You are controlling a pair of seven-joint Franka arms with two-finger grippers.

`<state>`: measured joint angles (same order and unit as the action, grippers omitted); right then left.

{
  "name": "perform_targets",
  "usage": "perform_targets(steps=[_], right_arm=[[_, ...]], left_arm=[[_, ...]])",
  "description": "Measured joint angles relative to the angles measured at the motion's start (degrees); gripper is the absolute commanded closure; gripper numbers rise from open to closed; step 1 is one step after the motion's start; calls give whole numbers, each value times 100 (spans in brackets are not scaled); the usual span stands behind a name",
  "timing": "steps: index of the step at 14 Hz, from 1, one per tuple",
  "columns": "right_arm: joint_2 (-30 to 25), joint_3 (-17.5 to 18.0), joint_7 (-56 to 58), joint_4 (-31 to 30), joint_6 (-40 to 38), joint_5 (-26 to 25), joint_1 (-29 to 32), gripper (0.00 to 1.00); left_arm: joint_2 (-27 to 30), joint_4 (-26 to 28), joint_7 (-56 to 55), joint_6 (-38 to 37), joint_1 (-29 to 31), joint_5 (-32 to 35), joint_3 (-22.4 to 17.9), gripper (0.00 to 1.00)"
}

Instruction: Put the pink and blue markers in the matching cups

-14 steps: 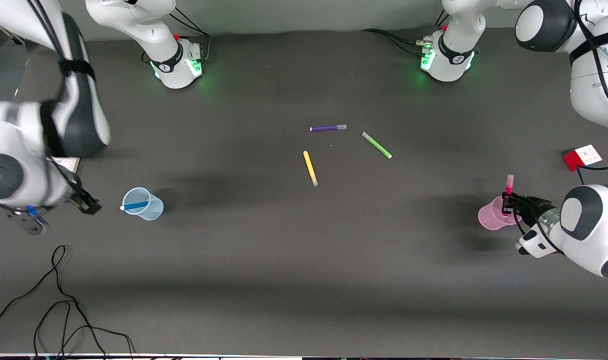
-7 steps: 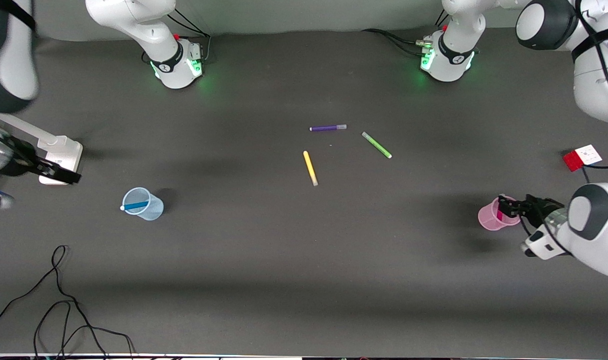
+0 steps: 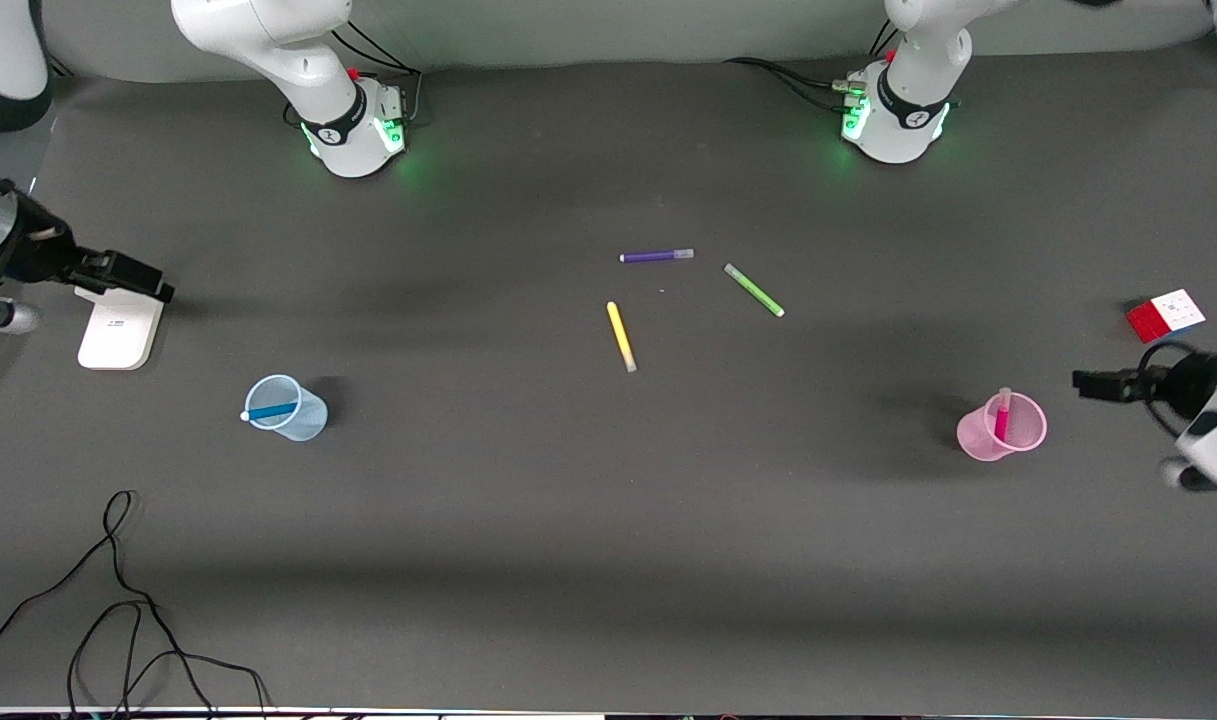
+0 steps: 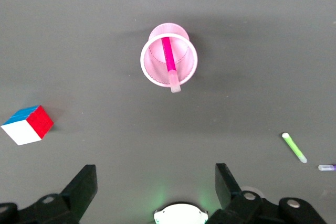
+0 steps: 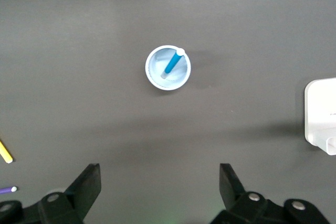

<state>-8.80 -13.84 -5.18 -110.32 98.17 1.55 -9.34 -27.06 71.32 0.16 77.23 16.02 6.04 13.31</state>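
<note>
The pink marker [image 3: 1002, 414] stands tilted inside the light pink cup [image 3: 973, 437], toward the left arm's end of the table. In the left wrist view the marker [image 4: 168, 56] leans on the cup's rim [image 4: 149, 72]. My left gripper [image 3: 1081, 381] is open and empty, in the air beside the pink cup; its jaws [image 4: 156, 182] stand wide apart. The blue marker [image 3: 268, 411] lies tilted in the pale blue cup [image 3: 308, 420], also seen in the right wrist view as marker [image 5: 171, 64] in cup [image 5: 181, 80]. My right gripper [image 3: 158, 290] is open and empty [image 5: 160, 182], over a white device.
A purple pen [image 3: 656, 256], a green pen [image 3: 754, 290] and a yellow pen [image 3: 621, 337] lie mid-table. A colour cube [image 3: 1166, 314] sits at the left arm's end. A white device [image 3: 118, 328] lies at the right arm's end. Black cable [image 3: 118, 620] loops near the front edge.
My left gripper let go of the pink marker, which dropped into the pink cup, then drew away toward the left arm's end. My right gripper rose away from the blue cup.
</note>
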Motion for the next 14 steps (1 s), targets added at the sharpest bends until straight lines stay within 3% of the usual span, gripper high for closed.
perform_targets(steps=[2, 3, 4, 6, 8, 10, 12, 14], right_arm=[[-63, 1146, 0, 80, -27, -2, 938, 0], [-37, 1548, 0, 177, -31, -2, 1289, 0], [33, 1731, 0, 325, -55, -3, 1463, 0], [252, 1731, 1, 689, -220, -2, 1484, 0], [430, 1254, 1, 935, -283, 0, 1064, 0], [534, 678, 1, 1079, -378, 61, 607, 0], [565, 548, 1, 1137, -501, 108, 518, 0], [566, 547, 1, 1149, -517, 156, 502, 0]], left_arm=[[657, 661, 0, 446, -1, -117, 5, 0], [974, 1036, 0, 710, -1, -164, 5, 0], [1286, 1420, 0, 961, -1, -194, 3, 0], [1829, 2062, 53, 1342, -12, -309, 4, 0], [2150, 2322, 116, 1458, -213, -377, -104, 0], [2325, 2353, 117, 1469, -912, -399, -612, 0], [2419, 2342, 112, 1469, -1455, -450, -991, 0], [2457, 2302, 112, 1437, -1559, -560, -1070, 0]])
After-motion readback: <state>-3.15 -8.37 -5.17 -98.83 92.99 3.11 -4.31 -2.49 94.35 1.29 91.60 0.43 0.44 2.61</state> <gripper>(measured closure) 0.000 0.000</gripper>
